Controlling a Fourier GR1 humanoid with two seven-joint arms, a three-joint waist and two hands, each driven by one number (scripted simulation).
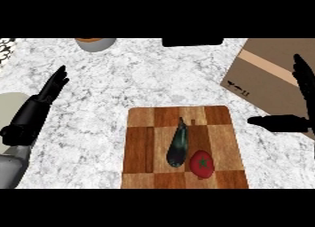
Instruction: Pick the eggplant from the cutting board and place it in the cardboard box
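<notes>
My right hand [306, 95] hovers spread and empty beside the cutting board [140, 146], over the cardboard box [271, 75], while the eggplant [178, 144] lies mid-board touching a tomato [202, 163], which I could knock off when grasping; my left hand [45, 95] rests open.

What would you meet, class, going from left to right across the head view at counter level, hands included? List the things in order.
Left hand → cutting board → eggplant → tomato → cardboard box → right hand. The bowl at the top edge is left out.
</notes>
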